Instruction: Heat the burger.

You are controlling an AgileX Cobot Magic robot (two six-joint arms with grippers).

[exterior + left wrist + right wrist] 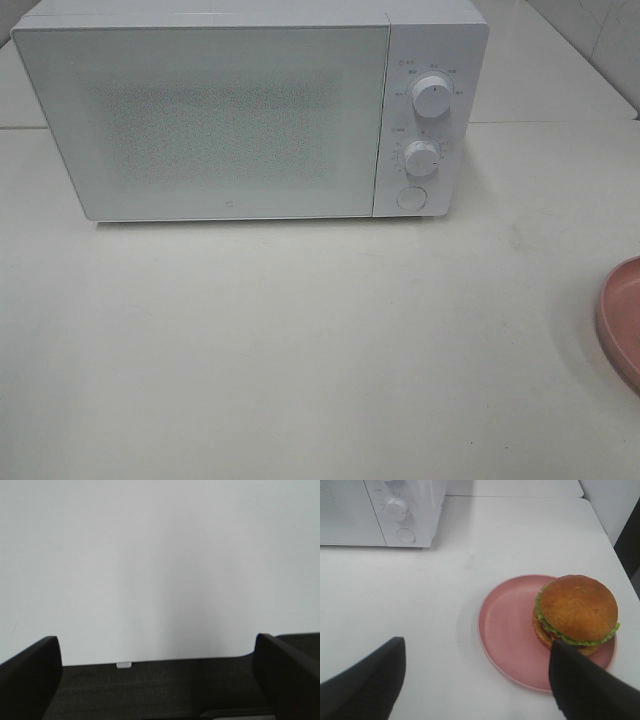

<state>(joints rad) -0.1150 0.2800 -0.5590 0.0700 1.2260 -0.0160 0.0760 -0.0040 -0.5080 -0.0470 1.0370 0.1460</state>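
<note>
The burger [577,611], glossy brown bun with lettuce edging, is seated upright off-centre on the pink plate [512,630].

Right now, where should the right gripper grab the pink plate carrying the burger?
Probably the bare rim of the shallow round pink plate, on the side toward the white microwave. The golden-bun burger sits off-centre against the opposite edge, so that rim is clear for open right gripper.

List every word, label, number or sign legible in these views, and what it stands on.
None can be read.
Small grey markings ring the two round white dials on the white box-shaped microwave oven: too small and blurred to read.
A tiny mark low on its door: illegible.
The shallow round pink plate and golden-bun burger: no text.
</note>
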